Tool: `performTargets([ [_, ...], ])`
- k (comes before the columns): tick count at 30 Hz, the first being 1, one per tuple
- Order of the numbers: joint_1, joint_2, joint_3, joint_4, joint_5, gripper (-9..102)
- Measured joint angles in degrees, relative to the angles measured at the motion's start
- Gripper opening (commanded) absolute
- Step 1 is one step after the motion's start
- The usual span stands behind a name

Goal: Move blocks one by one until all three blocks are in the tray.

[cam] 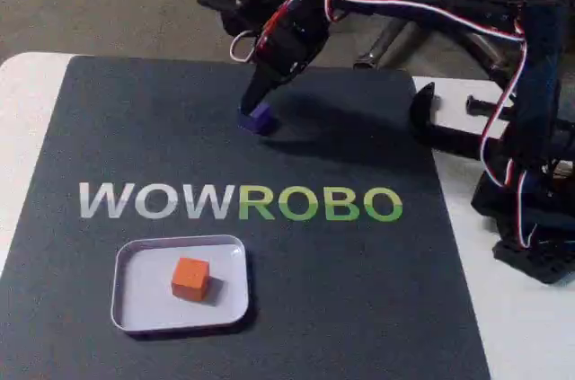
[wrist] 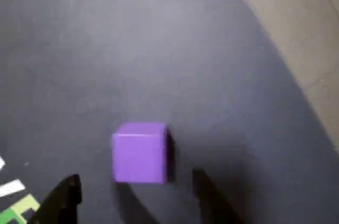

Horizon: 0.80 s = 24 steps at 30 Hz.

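Nearest the fixed camera, the tray (cam: 126,259) lies by the front edge of the dark mat (cam: 108,128), slightly toward its left corner, long side running left-right across the mat. 1 orange block (cam: 190,278) sits inside it, right of centre, clear of the rim.

Further back, near the mat's far edge and around its middle, the purple block (wrist: 140,152) rests flat on the mat. It is a cube, so it has no long axis; in the wrist view its faces sit almost square to the tool (wrist: 135,195), turned only slightly.

That tool is spread apart and empty, 1 fingertip low on each side of the block, neither touching it. In the fixed view the tool (cam: 258,109) stands right over the block.

Risks, as I judge them: the left gap looks wider than the right, so closing could shove the cube sideways or twist it before both fingers bite. A shallow pinch near the top could also let it slip during the carry to the tray. No 3rd block is in sight.
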Motion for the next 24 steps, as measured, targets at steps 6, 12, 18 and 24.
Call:
performTargets([
  [6,0.0,0.0,0.3,-1.3,0.0,23],
  [12,0.4,-0.1,0.3,-1.5,-0.5,22],
  [18,0.7,-1.8,0.3,-1.8,-1.4,21],
  [24,0.5,-3.4,0.3,-2.2,-1.7,20],
])
